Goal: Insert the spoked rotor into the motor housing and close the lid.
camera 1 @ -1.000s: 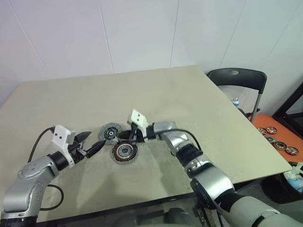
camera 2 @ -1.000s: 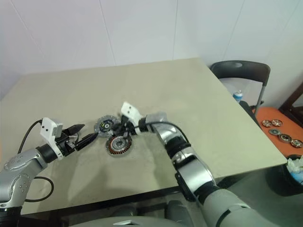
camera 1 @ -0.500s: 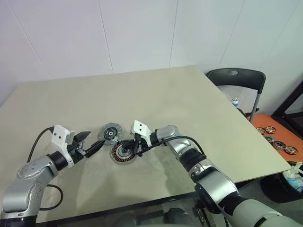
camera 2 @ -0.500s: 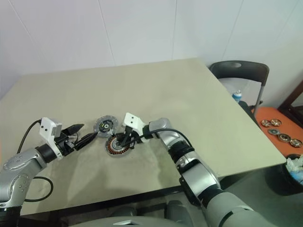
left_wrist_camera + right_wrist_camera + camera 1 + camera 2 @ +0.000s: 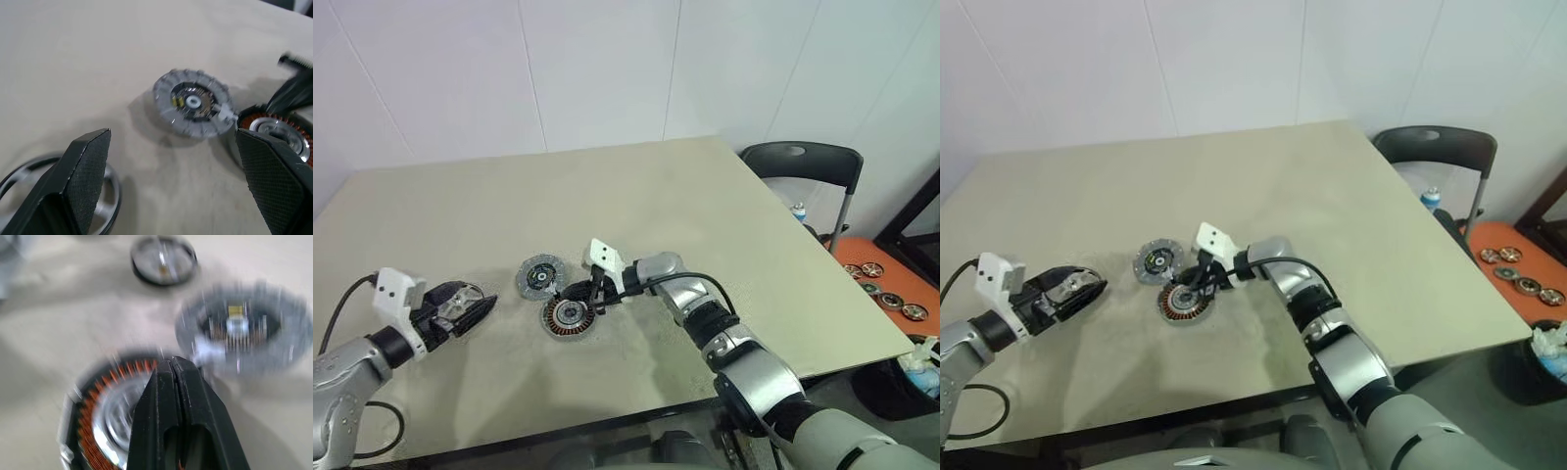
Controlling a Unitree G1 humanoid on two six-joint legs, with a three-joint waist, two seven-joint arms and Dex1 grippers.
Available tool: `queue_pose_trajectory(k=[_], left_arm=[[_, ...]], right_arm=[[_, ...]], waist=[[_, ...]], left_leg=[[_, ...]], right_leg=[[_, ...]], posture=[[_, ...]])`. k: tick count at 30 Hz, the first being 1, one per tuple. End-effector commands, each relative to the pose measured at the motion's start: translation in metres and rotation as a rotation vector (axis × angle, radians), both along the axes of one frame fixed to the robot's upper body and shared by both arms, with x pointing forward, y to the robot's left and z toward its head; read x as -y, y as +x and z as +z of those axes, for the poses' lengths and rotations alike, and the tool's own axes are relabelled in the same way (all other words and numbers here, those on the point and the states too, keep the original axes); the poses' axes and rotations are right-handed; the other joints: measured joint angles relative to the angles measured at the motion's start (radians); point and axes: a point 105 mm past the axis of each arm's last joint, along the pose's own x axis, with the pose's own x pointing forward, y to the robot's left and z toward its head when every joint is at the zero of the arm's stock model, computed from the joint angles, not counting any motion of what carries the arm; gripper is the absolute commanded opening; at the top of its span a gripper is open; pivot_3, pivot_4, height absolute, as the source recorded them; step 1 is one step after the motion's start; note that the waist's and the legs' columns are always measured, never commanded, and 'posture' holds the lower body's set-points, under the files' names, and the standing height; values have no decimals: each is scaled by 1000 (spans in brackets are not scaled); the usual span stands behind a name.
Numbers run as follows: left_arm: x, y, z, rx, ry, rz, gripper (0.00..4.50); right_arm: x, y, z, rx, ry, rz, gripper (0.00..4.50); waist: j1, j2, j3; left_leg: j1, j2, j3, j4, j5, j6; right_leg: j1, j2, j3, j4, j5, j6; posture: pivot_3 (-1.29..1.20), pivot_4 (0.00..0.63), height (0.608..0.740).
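Near the table's (image 5: 724,196) front-left edge the left gripper (image 5: 460,311) hangs with its fingers spread wide, and the spoked rotor (image 5: 100,196) lies flat on the surface right under them, a dark thin ring seen between the pads in the left wrist view. Toward the table's middle, well apart from that hand, sits the motor housing (image 5: 570,315) with its copper windings up, and the lid (image 5: 539,275) lies open just behind it, joined at the rim. Over the housing's edge the right gripper (image 5: 592,297) is pressed together on nothing. So the left arm is plainly the nearer to the rotor, the housing lying off to its right; bare surface lies between them.
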Motion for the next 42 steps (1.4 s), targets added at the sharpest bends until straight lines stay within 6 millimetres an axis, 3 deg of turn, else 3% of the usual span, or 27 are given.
queue_pose_trajectory(k=[1,14,18,27,36,42], left_arm=[[-7,-7,12,39,36,21,4318],[-29,-32,-14,15,-100,274,4318],[-45,-24,-23,10,-124,360,4318],[-54,-3,-42,-38,-116,367,4318],[-55,26,-47,-36,-111,350,4318],[-42,36,-57,-53,-129,317,4318]], right_arm=[[-6,0,31,56,61,44,42],[-2,8,11,52,-4,-12,42],[-3,9,10,57,-7,-14,42],[0,12,9,60,-13,-30,42],[6,15,7,61,-19,-63,42],[9,15,5,60,-21,-72,42]], waist=[[1,1,0],[4,0,0],[7,0,0],[5,-1,-1],[2,-3,-2],[0,-5,-3]], left_leg=[[0,0,0,0,0,0],[0,0,0,1,-3,4],[0,0,0,1,-3,4],[0,0,0,1,-2,4],[0,0,0,1,-1,2],[0,0,0,0,0,-1]], right_leg=[[0,0,0,0,0,0],[1,0,0,0,0,0],[1,0,0,0,0,0],[1,0,0,0,0,-1],[0,0,-1,0,0,-1],[0,0,0,0,1,-1]], posture=[[0,0,740],[0,0,740],[0,0,740],[0,0,740],[0,0,740],[0,0,740]])
